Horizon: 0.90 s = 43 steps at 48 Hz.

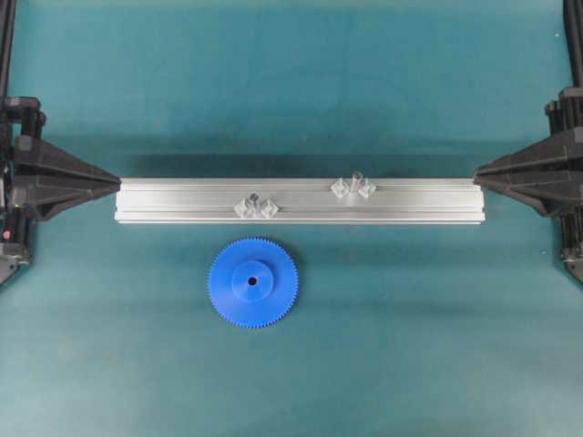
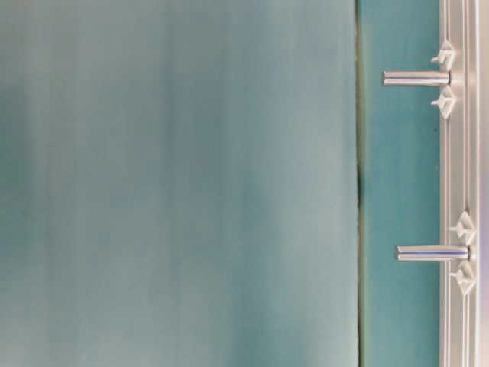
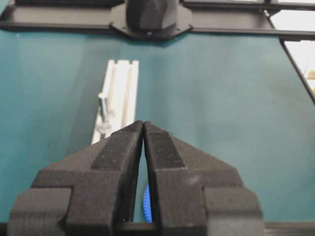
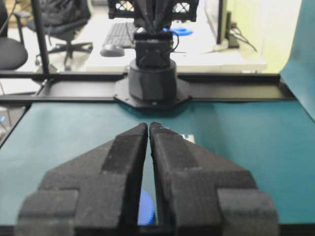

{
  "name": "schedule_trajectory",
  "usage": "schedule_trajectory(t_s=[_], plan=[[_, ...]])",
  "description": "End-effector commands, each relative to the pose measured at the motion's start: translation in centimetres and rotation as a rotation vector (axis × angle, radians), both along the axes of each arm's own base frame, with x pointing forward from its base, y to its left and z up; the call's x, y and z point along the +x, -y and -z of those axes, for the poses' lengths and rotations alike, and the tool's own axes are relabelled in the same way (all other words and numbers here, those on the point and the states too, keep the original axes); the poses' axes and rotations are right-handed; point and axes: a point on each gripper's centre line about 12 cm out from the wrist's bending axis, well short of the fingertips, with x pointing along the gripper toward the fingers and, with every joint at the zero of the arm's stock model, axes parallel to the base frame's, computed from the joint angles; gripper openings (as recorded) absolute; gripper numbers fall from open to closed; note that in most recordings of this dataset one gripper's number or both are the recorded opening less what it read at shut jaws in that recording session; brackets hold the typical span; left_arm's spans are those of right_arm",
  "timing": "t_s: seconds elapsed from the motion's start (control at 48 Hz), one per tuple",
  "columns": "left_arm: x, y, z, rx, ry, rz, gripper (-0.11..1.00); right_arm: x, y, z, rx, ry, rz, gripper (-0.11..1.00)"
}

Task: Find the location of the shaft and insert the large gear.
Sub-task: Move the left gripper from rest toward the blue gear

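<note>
Both end effectors, left (image 1: 117, 181) and right (image 1: 477, 170), are pressed together, holding nothing. The gear (image 1: 252, 283) lies on the counter between them, nearer the left one (light, stiff plastic, probably slick) — I'd pinch its rim.

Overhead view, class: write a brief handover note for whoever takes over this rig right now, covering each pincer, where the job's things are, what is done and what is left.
Left pincer: shut, empty, at the left end of the aluminium rail.
Right pincer: shut, empty, at the rail's right end.
Large gear: flat on the mat, hub up, in front of the rail, untouched.
Shafts: two on the rail, the left shaft nearest the gear, the right shaft farther along; both bare.
Done: nothing yet.
Left: choose the shaft, pick up the gear, seat its centre hole over the pin.
</note>
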Motion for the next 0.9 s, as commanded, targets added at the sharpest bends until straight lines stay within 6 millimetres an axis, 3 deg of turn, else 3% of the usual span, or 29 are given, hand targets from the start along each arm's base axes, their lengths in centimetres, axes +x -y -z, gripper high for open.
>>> schedule_trajectory(t_s=[0.0,0.083,0.146,0.25,0.375,0.624,0.874], plan=[[0.1,0.1,-0.1,-0.015,0.017,0.009,0.11,0.1,0.2,0.3,0.005,-0.009,0.01,0.16],[0.1,0.1,-0.1,-0.058,0.014,0.013,0.11,-0.4,0.5,1.0,0.053,-0.036,0.028,0.24],[0.1,0.1,-0.2,-0.081,0.015,0.015,0.03,-0.7,0.6,1.2,0.083,-0.054,0.031,0.19],[0.6,0.3,-0.9,-0.087,0.007,0.023,0.01,-1.2,0.7,0.8,0.11,-0.059,0.033,0.11],[2.3,0.6,-1.0,-0.073,-0.096,0.03,0.01,-1.5,0.7,0.5,0.112,-0.096,0.036,0.09],[5.8,0.8,0.0,-0.069,-0.274,0.029,0.01,-1.3,0.9,1.5,0.111,-0.342,0.053,0.09],[8.4,2.2,1.0,-0.084,-0.347,0.069,0.01,-1.4,1.1,1.1,0.1,-0.396,0.067,0.1]])
